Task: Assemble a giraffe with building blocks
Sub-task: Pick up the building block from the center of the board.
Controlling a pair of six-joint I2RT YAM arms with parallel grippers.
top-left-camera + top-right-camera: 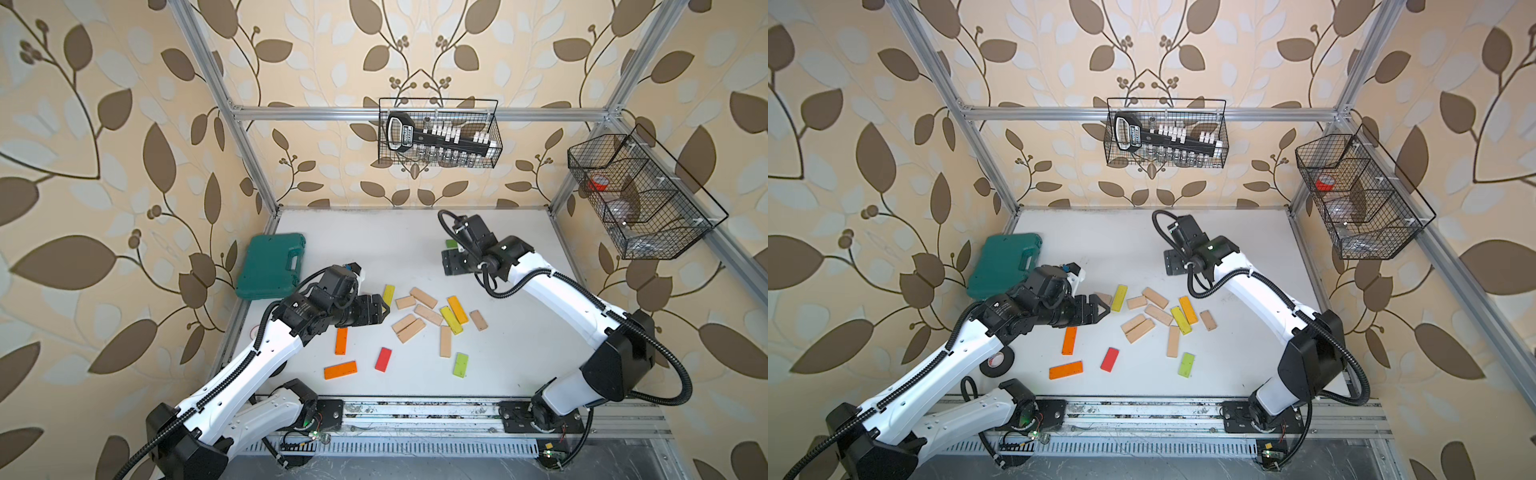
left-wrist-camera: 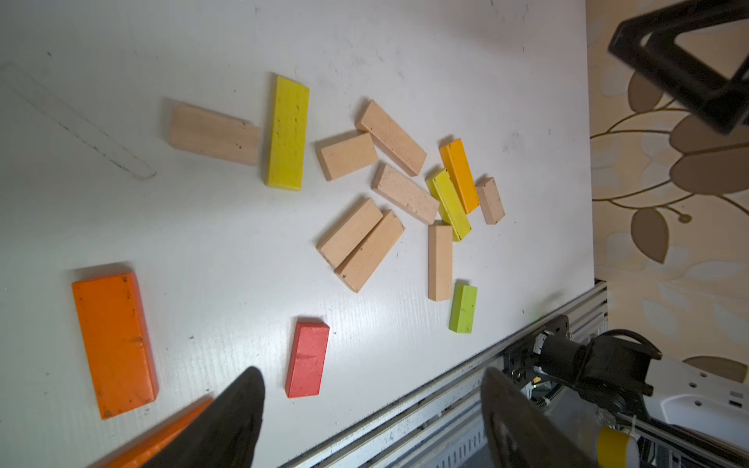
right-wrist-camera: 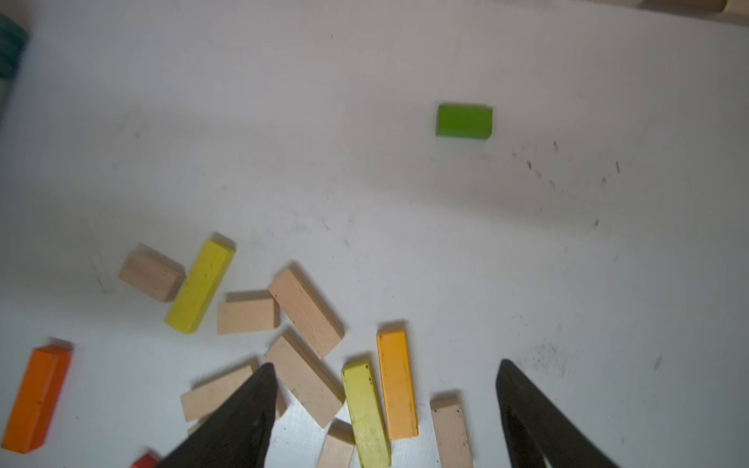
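Building blocks lie loose on the white table [image 1: 519,353]. Several beige ones [image 1: 415,316] cluster mid-table with a yellow [image 1: 451,320] and an amber one [image 1: 457,309]. Left of them lies a yellow block [image 1: 388,294]; nearer the front lie two orange [image 1: 341,340], a red [image 1: 383,359] and a light green block [image 1: 460,365]. A green block [image 3: 464,120] sits alone at the back. My left gripper [image 1: 384,309] hovers open beside the yellow block, its jaws empty in the left wrist view [image 2: 373,389]. My right gripper [image 1: 451,264] hangs open and empty near the green block [image 1: 451,243], its fingers [image 3: 259,405] wide apart.
A green plastic case [image 1: 272,266] lies at the table's left edge, behind the left arm. A black tape roll [image 1: 996,365] rests under the left arm. Two wire baskets [image 1: 438,133] [image 1: 636,195] hang on the back and right walls. A metal rail [image 1: 415,411] borders the front.
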